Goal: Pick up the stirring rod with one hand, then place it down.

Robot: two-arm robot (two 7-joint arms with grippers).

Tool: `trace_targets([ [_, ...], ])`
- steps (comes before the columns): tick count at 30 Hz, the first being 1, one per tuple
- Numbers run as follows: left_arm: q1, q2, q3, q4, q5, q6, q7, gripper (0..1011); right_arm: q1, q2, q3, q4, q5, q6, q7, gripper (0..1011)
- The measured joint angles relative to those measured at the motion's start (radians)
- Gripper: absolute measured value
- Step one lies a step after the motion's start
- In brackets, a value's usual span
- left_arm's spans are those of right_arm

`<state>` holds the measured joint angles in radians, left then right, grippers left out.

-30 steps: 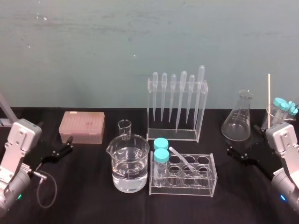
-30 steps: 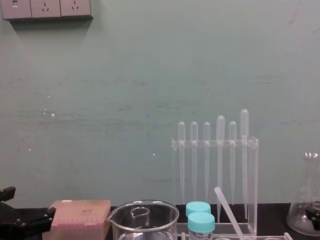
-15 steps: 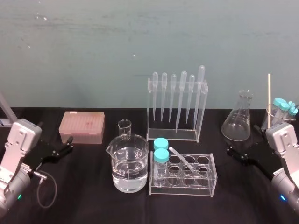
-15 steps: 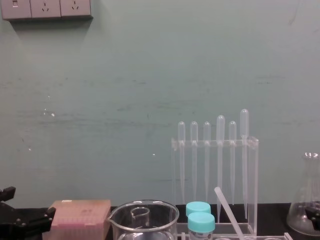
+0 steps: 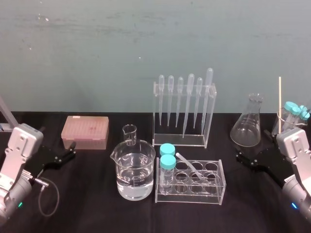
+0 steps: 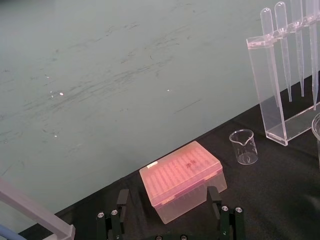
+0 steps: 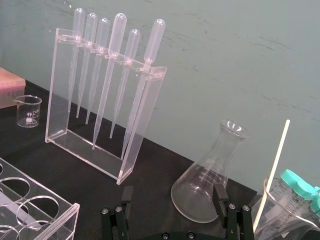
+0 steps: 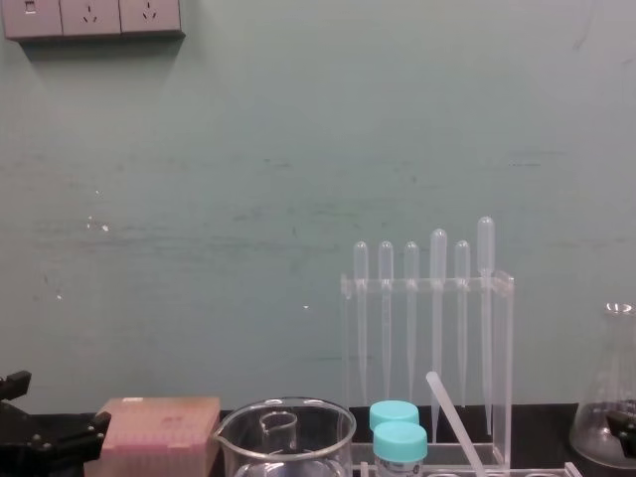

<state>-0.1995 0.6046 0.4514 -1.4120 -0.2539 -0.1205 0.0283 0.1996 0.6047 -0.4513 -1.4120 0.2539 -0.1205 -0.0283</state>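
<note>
Hanging low at table's right: right hand (image 7: 172, 199) spread wide, gripping nothing, touching nothing. Rod (image 5: 280, 104) upright in beaker (image 7: 274, 212) just beside it (flask (image 7: 207, 170) on other side). Left hand (image 6: 168, 196) parked at left, likewise spread, empty, near pink box (image 6: 182, 177).

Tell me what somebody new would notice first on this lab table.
Probably the clear rack of six droppers standing upright at the back centre, with the big beaker of water and two blue-capped tubes in front of it. Far right, a thin stirring rod stands in a glass behind the right gripper. The left gripper sits low by a pink box; both have their jaws open.
</note>
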Motion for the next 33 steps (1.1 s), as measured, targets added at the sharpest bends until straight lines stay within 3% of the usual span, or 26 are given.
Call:
trace_targets([
  [11, 0.000, 0.000, 0.000, 0.000, 0.000, 0.000, 0.000, 1000, 0.000, 0.000, 0.000, 0.000, 0.000, 0.000, 0.000, 1000],
  [14, 0.000, 0.000, 0.000, 0.000, 0.000, 0.000, 0.000, 1000, -0.004, 0.005, 0.014, -0.005, 0.018, -0.001, 0.036, 1000],
  [20, 0.000, 0.000, 0.000, 0.000, 0.000, 0.000, 0.000, 1000, -0.020, 0.047, 0.055, -0.058, 0.129, 0.000, 0.195, 1000],
  [26, 0.000, 0.000, 0.000, 0.000, 0.000, 0.000, 0.000, 1000, -0.045, 0.099, 0.102, -0.138, 0.289, 0.008, 0.419, 1000],
  [27, 0.000, 0.000, 0.000, 0.000, 0.000, 0.000, 0.000, 1000, -0.045, 0.099, 0.102, -0.138, 0.289, 0.008, 0.419, 1000],
  [30, 0.000, 0.000, 0.000, 0.000, 0.000, 0.000, 0.000, 1000, -0.046, 0.117, 0.103, -0.158, 0.340, 0.017, 0.534, 1000],
  [33, 0.000, 0.000, 0.000, 0.000, 0.000, 0.000, 0.000, 1000, -0.031, 0.120, 0.084, -0.159, 0.349, 0.027, 0.613, 1000],
])
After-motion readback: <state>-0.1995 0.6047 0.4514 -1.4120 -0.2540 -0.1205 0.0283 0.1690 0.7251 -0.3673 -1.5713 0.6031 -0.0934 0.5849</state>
